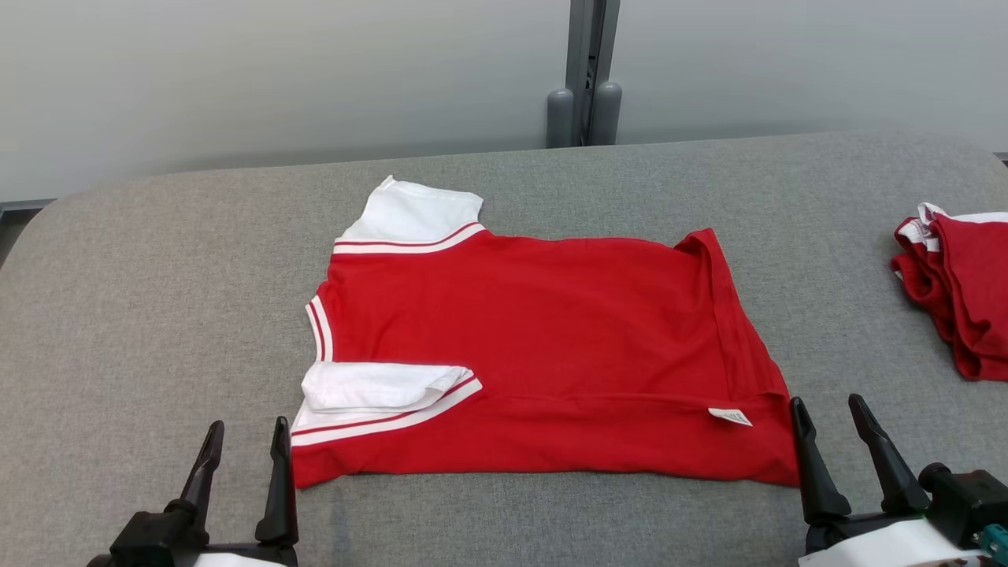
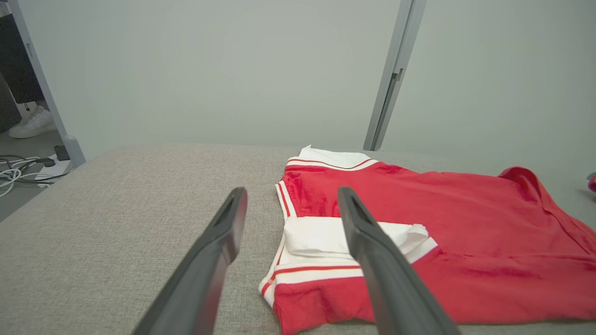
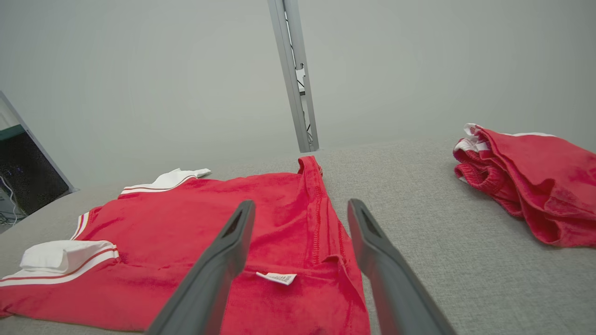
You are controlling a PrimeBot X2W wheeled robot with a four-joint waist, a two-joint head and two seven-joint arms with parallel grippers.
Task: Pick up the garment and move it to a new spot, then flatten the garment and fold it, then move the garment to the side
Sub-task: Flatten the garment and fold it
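Red and white garment (image 1: pixel 551 339) lies half-folded in the middle of the grey table (image 1: pixel 157 315), left pincer (image 1: pixel 247 425) and right pincer (image 1: pixel 827 400) open and empty by its near corners. Soft, light cloth would likely sag; the hemmed corners look the surest hold.

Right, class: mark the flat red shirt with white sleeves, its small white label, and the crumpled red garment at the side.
flat red shirt with white sleeves (image 1: pixel 535 331), head view, middle of body.
small white label (image 1: pixel 729 416), head view, its centre.
crumpled red garment (image 1: pixel 967 291), head view, red folds.
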